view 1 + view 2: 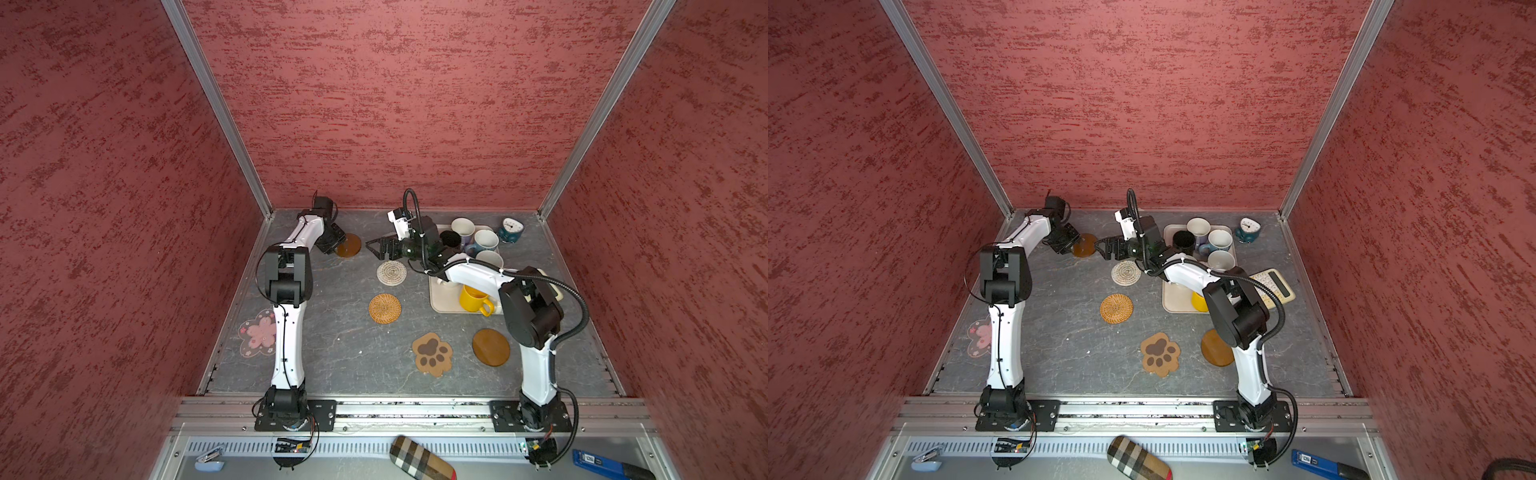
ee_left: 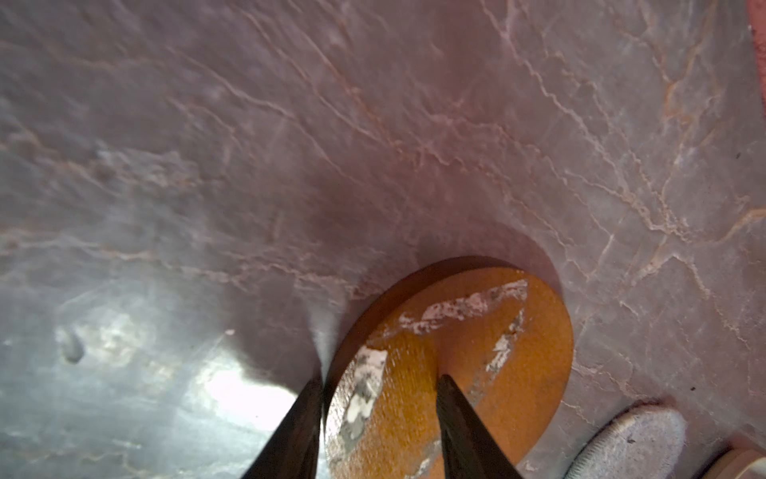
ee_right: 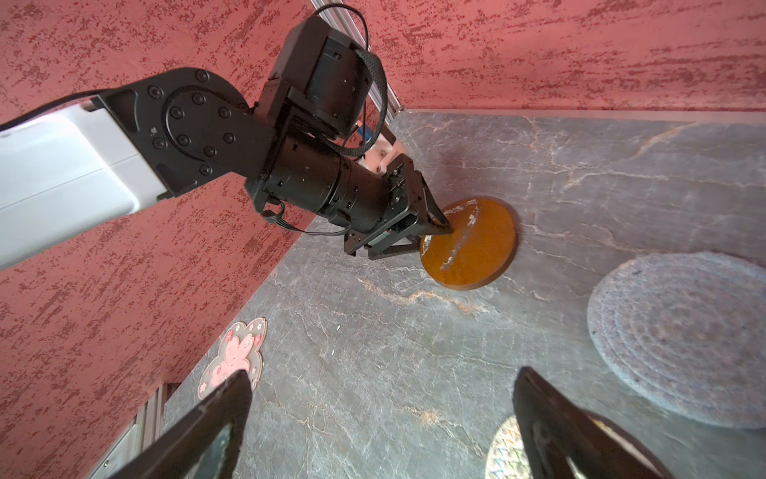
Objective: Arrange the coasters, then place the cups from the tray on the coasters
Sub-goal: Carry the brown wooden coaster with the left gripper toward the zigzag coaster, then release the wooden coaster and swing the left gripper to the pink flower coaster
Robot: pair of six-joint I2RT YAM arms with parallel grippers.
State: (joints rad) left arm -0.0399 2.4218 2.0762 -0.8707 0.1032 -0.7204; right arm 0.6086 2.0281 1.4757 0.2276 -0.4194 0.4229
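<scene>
1. Presently, the left tool (image 2: 381, 379) works well to the left of the tray (image 1: 442, 301), on its far side; the jaws are partly open and straddle the far wooden disc (image 1: 349, 246) at its rim without gripping it yet, one finger over the top face, the other at the edge; a bite here could be shallow, so on a lift the disc may swivel or slip out.
2. Right tool (image 3: 383, 373) hovers empty with jaws spread wide, between that disc and the tray's far-left corner, by the beige woven round (image 1: 392, 272); the two tools are near each other; carrying the disc toward the tray could clip it.
3. Grey woven round (image 3: 679, 336) lies near the disc on its tray side; I cannot make it out in the top views; a disc set down carelessly could overlap it.
4. Right forearm crosses over the tray; the cups stand on the tray, none on a coaster yet; black mug (image 1: 450, 240) is closest to the wrist, yellow mug (image 1: 473, 300) sits at the near edge under the arm; a low swing back could topple one.
5. Pink flower coaster (image 1: 257, 332) lies farthest left of the tray, partly under the left arm, close to the worktop's edge; likely an awkward reach.
6. Flat coasters on a hard worktop offer little to grip; fingertips may skid or scrape.
</scene>
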